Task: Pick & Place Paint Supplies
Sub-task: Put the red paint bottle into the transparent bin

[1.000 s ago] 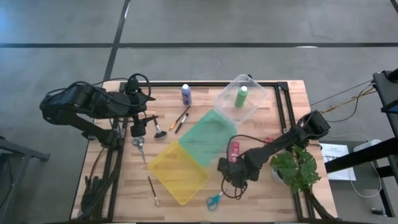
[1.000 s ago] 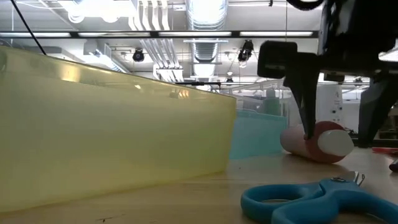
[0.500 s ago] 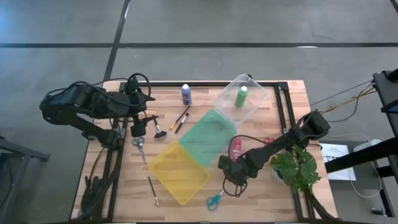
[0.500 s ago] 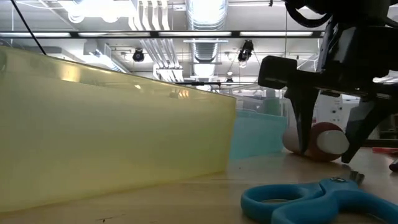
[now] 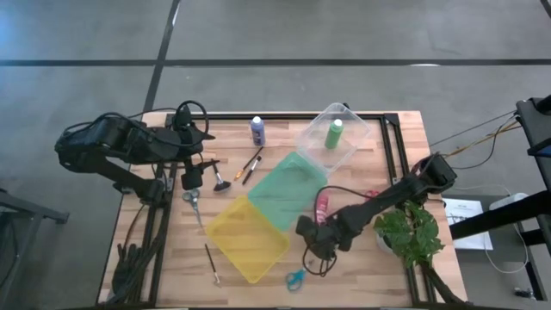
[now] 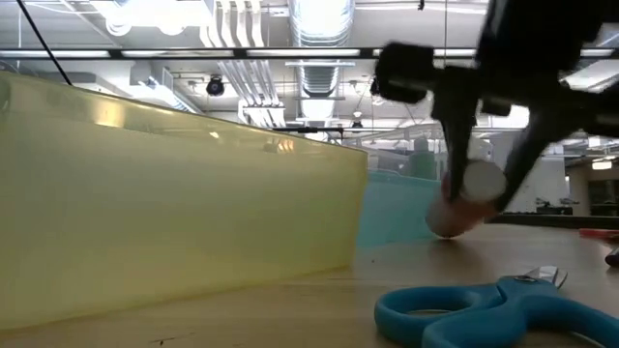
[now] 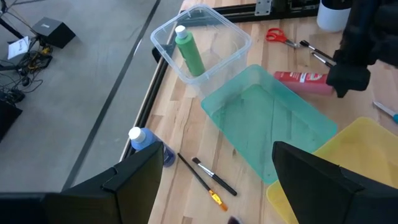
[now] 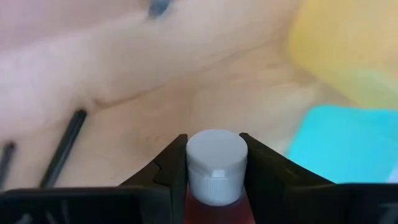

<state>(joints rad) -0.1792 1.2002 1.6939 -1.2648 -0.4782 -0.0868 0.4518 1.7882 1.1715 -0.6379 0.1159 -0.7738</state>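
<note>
The pink-red paint bottle (image 5: 322, 205) lies between the green bin (image 5: 288, 189) and the plant, with my right gripper (image 5: 315, 227) shut on its white cap end. The bottle also shows in the low view (image 6: 447, 218) and the left wrist view (image 7: 303, 81). A green bottle (image 5: 333, 133) lies in the clear bin. A blue-purple bottle (image 5: 257, 131) stands at the far edge. Two brushes (image 5: 251, 164) lie beside it. My left gripper (image 5: 200, 165) hangs open above the table's left part, touching nothing. My right gripper pinches the bottle's white cap (image 8: 214, 163) between its two fingers (image 8: 173, 169), one on each side. The fingers come from above, slanting down, across the bottle's length. The cap end (image 6: 481, 182) is raised and the bottle tilts, its red base end (image 6: 443, 224) low by the table.
The yellow bin (image 5: 248, 237) lies next to the green one, near the front. Blue scissors (image 5: 297, 277) lie just in front of my right gripper, red scissors (image 5: 372, 194) to its right, grey scissors (image 5: 194, 202) and a brush (image 5: 211, 263) at the left. The plant (image 5: 411, 232) stands front right.
My right gripper has shut on the pink-red bottle's cap and has risen a little, shifting slightly toward the table's left. The bottle has gone from lying flat to tilted: its cap end has come up, while its base end has stayed low.
</note>
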